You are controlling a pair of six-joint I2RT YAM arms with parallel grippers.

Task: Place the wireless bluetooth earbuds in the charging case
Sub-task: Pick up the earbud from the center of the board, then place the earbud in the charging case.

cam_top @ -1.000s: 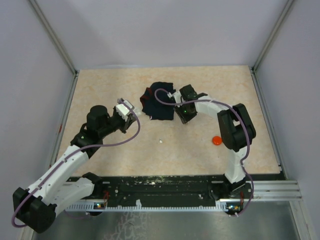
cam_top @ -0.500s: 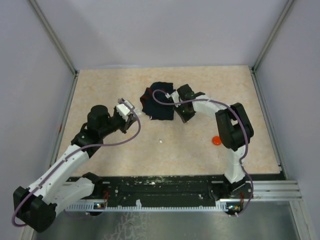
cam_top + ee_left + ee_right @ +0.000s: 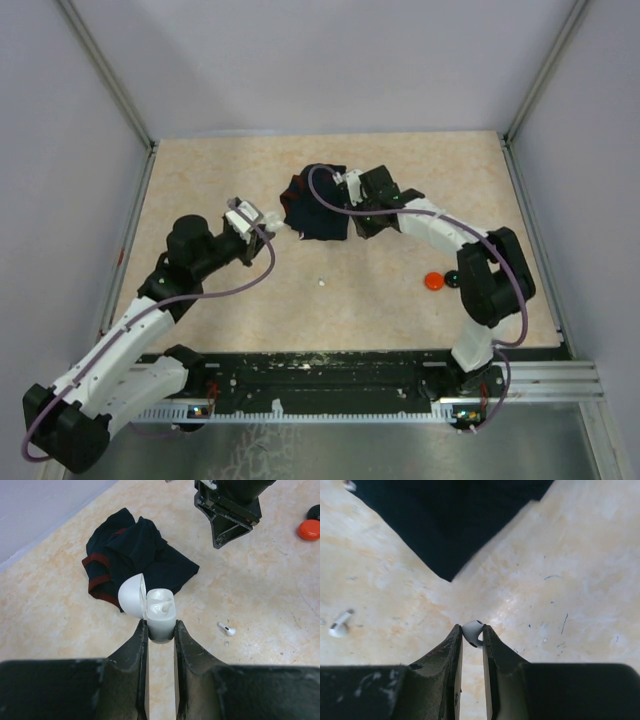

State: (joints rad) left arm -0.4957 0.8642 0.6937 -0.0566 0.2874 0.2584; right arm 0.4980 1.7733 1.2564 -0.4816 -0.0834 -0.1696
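Observation:
My left gripper (image 3: 161, 631) is shut on the white charging case (image 3: 161, 616), which stands upright with its lid (image 3: 131, 596) hinged open to the left; a white rounded shape sits in its top. In the top view the left gripper (image 3: 246, 217) is left of the cloth. My right gripper (image 3: 472, 634) is shut on a white earbud (image 3: 473, 631), pinched at the fingertips just above the table by the cloth's corner (image 3: 361, 228). A second white earbud (image 3: 226, 628) lies loose on the table (image 3: 322, 283) between the arms, and shows at the left in the right wrist view (image 3: 340, 626).
A dark navy cloth with red trim (image 3: 314, 206) lies crumpled at the table's middle back (image 3: 135, 555). A red disc (image 3: 433, 281) and a black disc (image 3: 452, 277) lie next to the right arm's elbow. Metal frame posts stand at the back corners.
The right gripper has closed on the white earbud beside the cloth. The right arm's elbow swung right, uncovering the black disc. The left arm rose slightly with the case.

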